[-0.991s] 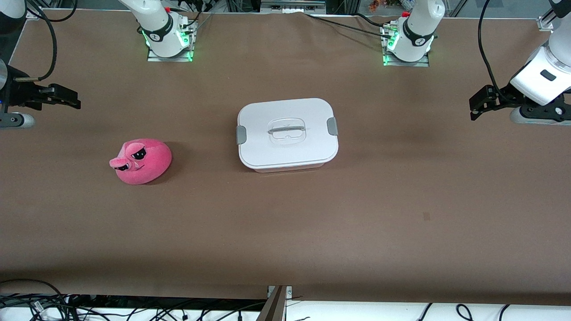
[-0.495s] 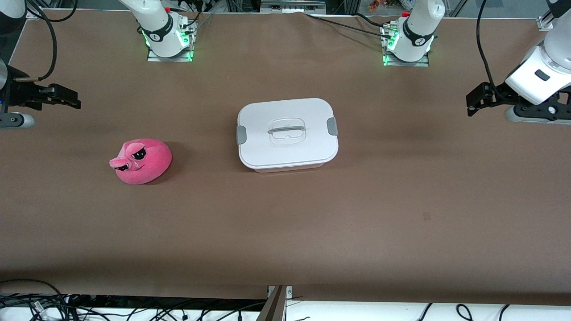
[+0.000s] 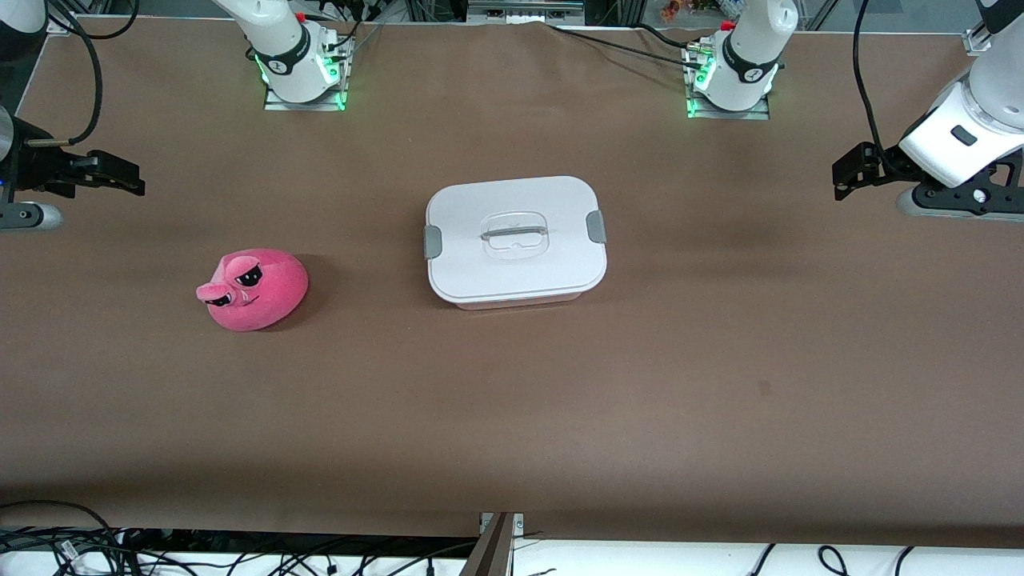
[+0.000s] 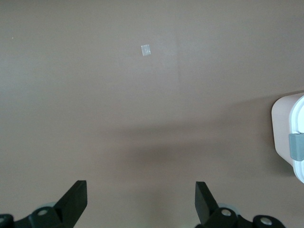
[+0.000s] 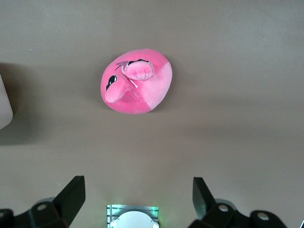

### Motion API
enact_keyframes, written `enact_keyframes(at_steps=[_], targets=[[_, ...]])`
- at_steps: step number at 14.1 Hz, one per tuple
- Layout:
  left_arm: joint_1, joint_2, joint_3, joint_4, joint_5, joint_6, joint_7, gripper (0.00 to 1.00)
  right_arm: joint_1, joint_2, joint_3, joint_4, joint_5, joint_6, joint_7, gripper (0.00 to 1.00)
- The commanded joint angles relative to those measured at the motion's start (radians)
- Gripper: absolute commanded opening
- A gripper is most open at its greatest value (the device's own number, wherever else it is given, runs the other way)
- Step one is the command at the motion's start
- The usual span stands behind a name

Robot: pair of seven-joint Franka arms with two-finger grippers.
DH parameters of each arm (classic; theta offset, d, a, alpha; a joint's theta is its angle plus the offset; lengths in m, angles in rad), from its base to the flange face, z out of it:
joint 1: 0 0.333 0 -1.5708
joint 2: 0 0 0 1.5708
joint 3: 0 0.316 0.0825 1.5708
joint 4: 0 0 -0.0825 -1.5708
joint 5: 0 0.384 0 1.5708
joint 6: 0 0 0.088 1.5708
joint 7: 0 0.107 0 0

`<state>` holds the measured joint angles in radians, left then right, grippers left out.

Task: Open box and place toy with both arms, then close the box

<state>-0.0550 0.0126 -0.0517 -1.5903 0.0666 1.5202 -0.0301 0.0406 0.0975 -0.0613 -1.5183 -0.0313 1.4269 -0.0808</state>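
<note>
The plush toy (image 3: pixel 253 289) is lying toward the right arm's end of the bench (image 3: pixel 512 416): probably soft and light, so grip its body. The lidded box (image 3: pixel 515 240) is sitting mid-bench, likely rigid; release its grey clips (image 3: pixel 595 226). Left tool (image 3: pixel 850 171) and right tool (image 3: pixel 112 174) are hovering wide at the end edges.

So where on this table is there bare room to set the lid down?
Bare table runs nearer the front camera than the box and toy, and between the box and the open left hand. The open right hand waits at its end. Nowhere looks crowded.
</note>
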Motion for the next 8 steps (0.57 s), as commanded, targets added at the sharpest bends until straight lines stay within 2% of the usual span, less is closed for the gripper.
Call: enact_keyframes(at_steps=[1, 6, 8], targets=[[0.012, 0.018, 0.001, 0.038, -0.013, -0.046, 0.015, 1.00, -0.002, 0.011, 0.006, 0.027, -0.012, -0.013, 0.006, 1.00], [0.000, 0.007, -0.032, 0.042, -0.044, -0.152, 0.047, 1.00, -0.002, 0.011, 0.006, 0.027, -0.012, -0.013, 0.006, 1.00], [-0.002, 0.013, -0.048, 0.044, -0.041, -0.150, 0.216, 1.00, -0.002, 0.011, 0.006, 0.027, -0.012, -0.013, 0.006, 1.00]])
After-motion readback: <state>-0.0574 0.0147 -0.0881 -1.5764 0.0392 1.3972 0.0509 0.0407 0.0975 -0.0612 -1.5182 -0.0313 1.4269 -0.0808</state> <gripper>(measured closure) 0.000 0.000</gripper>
